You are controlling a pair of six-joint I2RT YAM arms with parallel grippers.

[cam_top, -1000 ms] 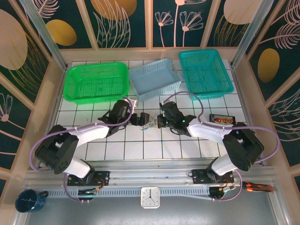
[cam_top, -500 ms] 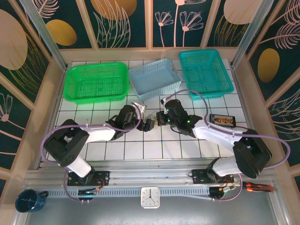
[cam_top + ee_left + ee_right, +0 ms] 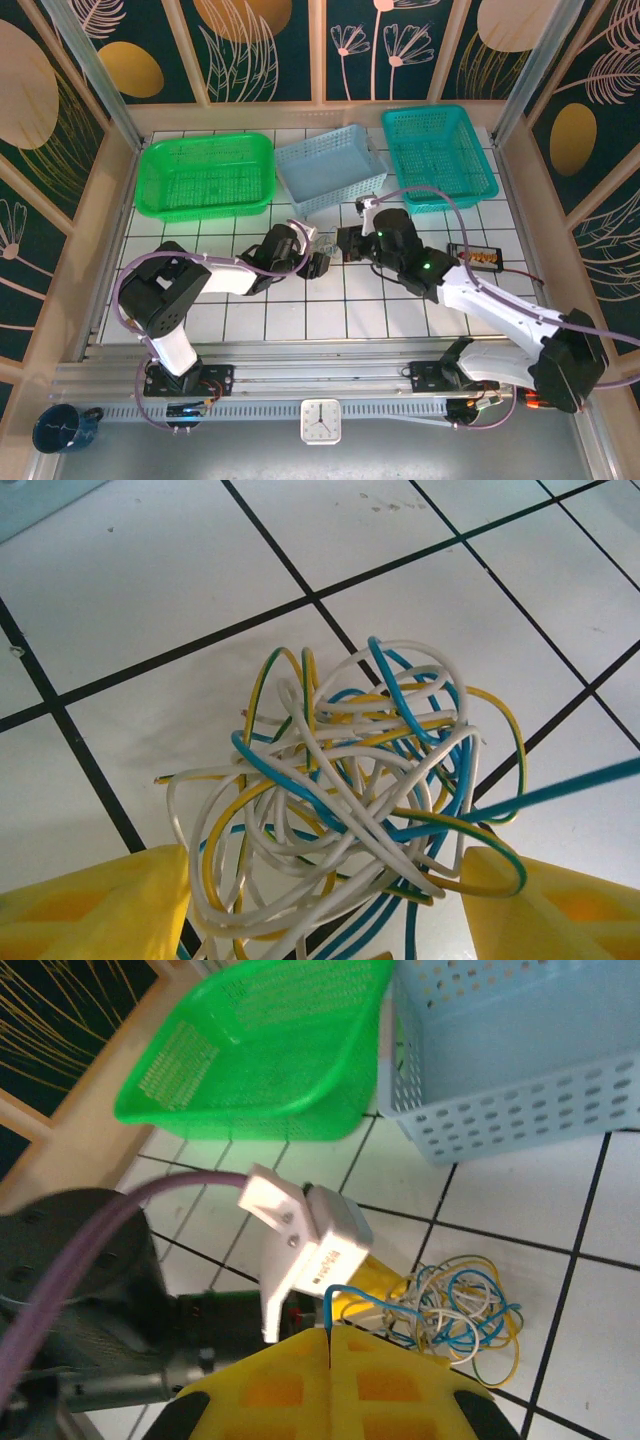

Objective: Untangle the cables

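– Blue, yellow and whitish thin cables sit in one tangled clump near the middle of your white tiled surface, with the pale blue perforated plastic basket at twelve o'clock from them.

– Your left end effector meets that clump from about seven o'clock. Its yellow fingers stand wide apart, the lower loops lying between them. The outermost loops reach both pads, though you can't tell whether anything is pinched.

– Your right end effector, at three o'clock of the clump, is another matter. Its fingers are pressed flat together, and one blue strand runs out of the seam between them, gripped there.

– On your left wrist camera a blue strand also leaves the clump in a straight, blurred line toward three o'clock.

– Your green perforated plastic basket lies at ten o'clock from the cables and the teal perforated plastic basket at two o'clock, both well apart from them.
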